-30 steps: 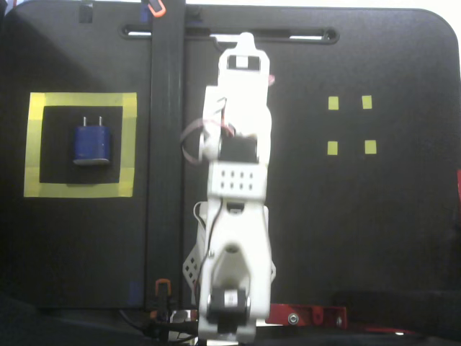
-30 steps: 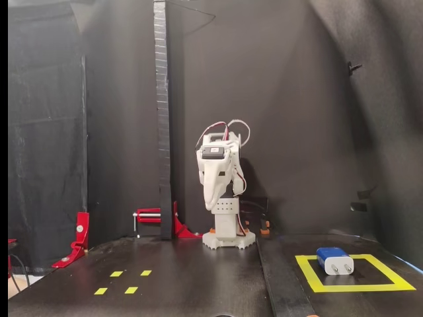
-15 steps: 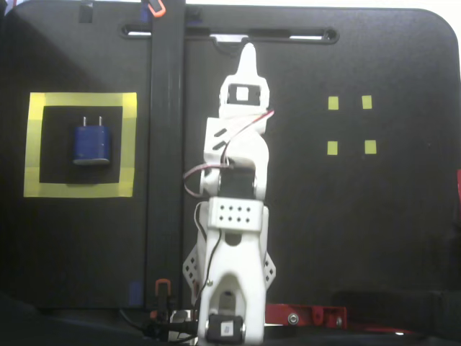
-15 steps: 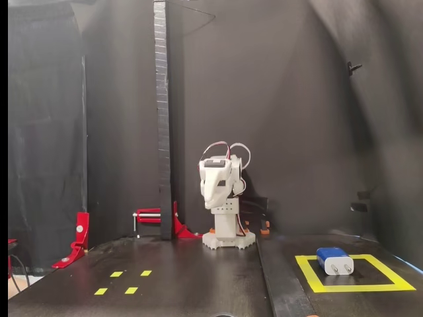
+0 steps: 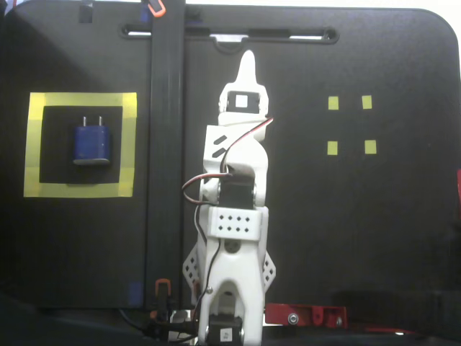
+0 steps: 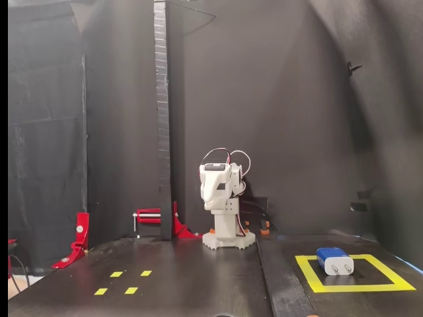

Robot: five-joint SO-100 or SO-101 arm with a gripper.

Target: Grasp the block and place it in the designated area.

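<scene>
The dark blue block (image 5: 91, 143) lies flat inside the designated area, a square of wide yellow tape (image 5: 81, 99) at the left of the top-down fixed view, prongs pointing to the far edge. From the front fixed view, the block (image 6: 334, 260) sits in the tape frame (image 6: 350, 288) at the lower right, prongs toward the camera. My white arm is folded over its base in the middle of the table. The gripper (image 5: 247, 63) (image 6: 210, 200) is shut and holds nothing, well away from the block.
Four small yellow tape squares (image 5: 333, 103) (image 6: 116, 273) mark the other side of the table. A flat black bar lies between the arm and the yellow frame. Red clamps (image 6: 81, 231) (image 5: 306, 315) sit at the table edges.
The arm has folded lower over its base, and the gripper has come down. The block has not moved.
</scene>
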